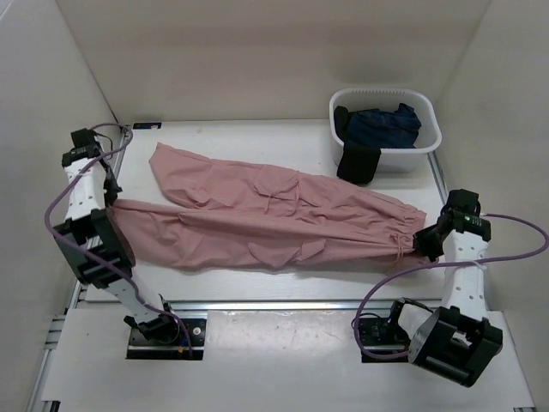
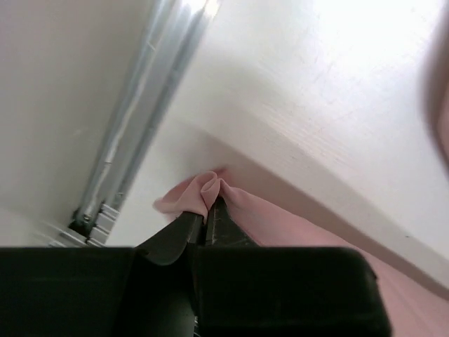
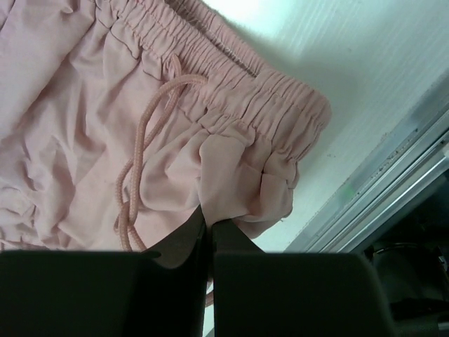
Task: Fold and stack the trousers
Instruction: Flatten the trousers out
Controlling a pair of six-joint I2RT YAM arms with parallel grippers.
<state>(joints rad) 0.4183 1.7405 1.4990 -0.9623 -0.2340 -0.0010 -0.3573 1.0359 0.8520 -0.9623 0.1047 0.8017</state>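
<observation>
The left pincer (image 1: 111, 196) is clamped on the trousers (image 1: 274, 219). In its wrist view the fingertips (image 2: 210, 210) meet on a small puckered fold of pink cloth at a leg hem, and the rest of that leg trails off to the pincer's right and behind it. Ahead of the tips is bare table (image 2: 316, 84), and a metal rail (image 2: 133, 119) runs along just to their left. The right pincer (image 1: 420, 240) is likewise closed on the trousers. Its tips (image 3: 209, 223) pinch the cloth just under the gathered waistband (image 3: 231, 91), near the waist's corner, and the drawstring (image 3: 140, 161) hangs loose just left of the tips. To the right of this pincer, past the waist corner, lies a strip of table and then a rail (image 3: 379, 203). Between the two pincers the trousers lie spread and wrinkled on the table. The nearer leg reaches the left pincer, while the other leg angles away, its end beyond the left pincer and apart from it. Beyond the right pincer, well apart from it, stands a white basket (image 1: 429, 142) holding a navy garment (image 1: 382, 127), with a black garment (image 1: 358, 163) draped over its near-left rim.
</observation>
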